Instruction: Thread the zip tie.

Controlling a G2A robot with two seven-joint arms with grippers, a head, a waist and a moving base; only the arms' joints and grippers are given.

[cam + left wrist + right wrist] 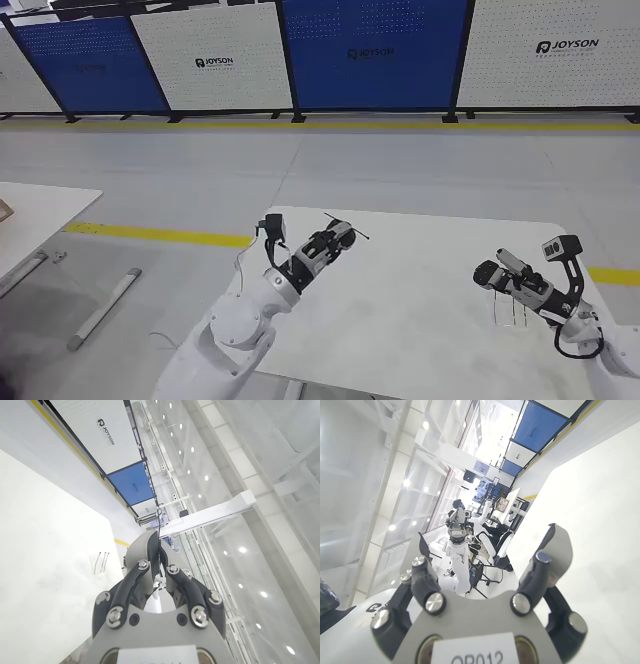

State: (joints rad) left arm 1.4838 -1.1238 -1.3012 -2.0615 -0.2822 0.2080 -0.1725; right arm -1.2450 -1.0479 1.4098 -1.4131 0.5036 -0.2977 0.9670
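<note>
Top view: left gripper [343,234] is raised over the left part of the white table [420,300], claw pinched together on a thin black zip tie [360,234]. The tie sticks out both sides of the fingertips, slanted, off the table surface. Right gripper [485,274] hangs over the table's right side, well apart from the left one and pointing toward it; can't tell its claw state from here. Spare zip ties [510,312] lie flat on the table just beside the right gripper, faint thin lines.

Left wrist view: left gripper [158,542] has both pads pressed together, clamped on the zip tie [158,520]. The tie runs straight out past the fingertips as one thin black strand, free end in the air, touching nothing else. Its other end sticks out the other side of the pads. Table [50,525] is off to one side, with three spare zip ties [102,562] lying on it near the edge, roughly parallel, close together, heads at the far ends.

Right wrist view: right gripper [487,531] has its claw wide apart, nothing between the fingers [555,542]. One finger sits over the table [595,500], the other is off past its edge. The tabletop under it is plain white.
</note>
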